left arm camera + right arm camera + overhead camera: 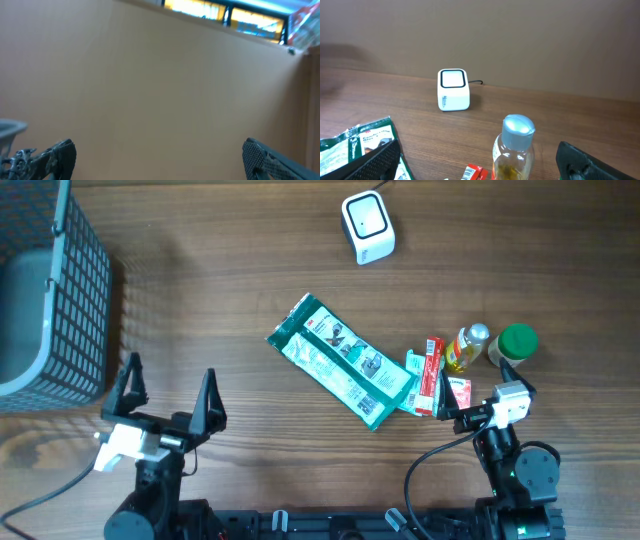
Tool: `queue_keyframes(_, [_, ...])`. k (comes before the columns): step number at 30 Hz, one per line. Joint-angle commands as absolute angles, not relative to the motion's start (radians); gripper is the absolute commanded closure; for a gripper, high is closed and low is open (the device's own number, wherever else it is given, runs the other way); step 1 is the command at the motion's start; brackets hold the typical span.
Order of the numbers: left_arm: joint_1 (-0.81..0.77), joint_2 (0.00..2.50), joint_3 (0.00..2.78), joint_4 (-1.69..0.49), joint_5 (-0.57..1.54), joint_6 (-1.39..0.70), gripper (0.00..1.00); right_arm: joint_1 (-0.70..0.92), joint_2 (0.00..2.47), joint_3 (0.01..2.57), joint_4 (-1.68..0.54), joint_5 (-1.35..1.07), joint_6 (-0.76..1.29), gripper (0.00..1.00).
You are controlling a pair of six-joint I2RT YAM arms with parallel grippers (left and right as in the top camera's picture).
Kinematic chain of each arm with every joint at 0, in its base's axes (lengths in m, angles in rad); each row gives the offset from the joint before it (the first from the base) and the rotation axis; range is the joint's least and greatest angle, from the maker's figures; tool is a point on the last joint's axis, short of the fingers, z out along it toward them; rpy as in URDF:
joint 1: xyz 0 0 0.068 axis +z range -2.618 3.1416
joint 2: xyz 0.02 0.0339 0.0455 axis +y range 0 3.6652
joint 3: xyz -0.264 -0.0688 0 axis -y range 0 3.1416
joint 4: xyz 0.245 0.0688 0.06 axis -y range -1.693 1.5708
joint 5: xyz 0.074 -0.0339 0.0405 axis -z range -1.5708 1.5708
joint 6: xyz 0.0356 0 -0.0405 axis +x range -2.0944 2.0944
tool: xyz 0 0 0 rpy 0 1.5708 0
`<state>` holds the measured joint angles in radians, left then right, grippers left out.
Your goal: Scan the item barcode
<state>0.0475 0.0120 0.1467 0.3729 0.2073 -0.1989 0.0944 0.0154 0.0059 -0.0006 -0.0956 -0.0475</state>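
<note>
At the near edge of the desk [250, 270], both arms sit folded back over their bases, each tool pointing out across the wood. The left tool [168, 392] holds its 2 fingers spread wide, gripping nothing (a grey mesh basket [60, 300] stands ahead to its left). The right tool [489, 398] gapes equally, empty. Just ahead of it stand a silver-capped bottle [515, 150] and a green-capped jar [516, 344], with a red sachet [431, 372] and green packet [340, 360] to its left. The white scanner [453, 90] sits well beyond.
</note>
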Motion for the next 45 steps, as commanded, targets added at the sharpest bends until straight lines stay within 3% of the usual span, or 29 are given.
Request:
queue_keyframes(1, [0.042,0.004,0.076,0.374,0.182,-0.193,0.0,0.089,0.005,0.005,0.002,-0.079,-0.052,0.0])
queue_keyframes(7, [0.044,0.004,0.007,0.3,0.144,-0.189,0.0,0.089,0.005,0.005,0.002,-0.079,-0.052,0.0])
queue_keyframes(11, [0.044,0.004,0.006,0.111,0.119,-0.181,0.0,0.089,0.005,0.005,0.002,-0.079,-0.052,0.0])
queue_keyframes(19, [0.044,0.004,0.006,-0.07,0.118,0.006,0.0,0.089,0.005,0.005,0.002,-0.079,-0.052,0.0])
queue_keyframes(45, [0.044,0.004,0.006,-0.076,0.043,0.045,0.0,0.089,0.005,0.005,0.002,-0.079,-0.052,0.0])
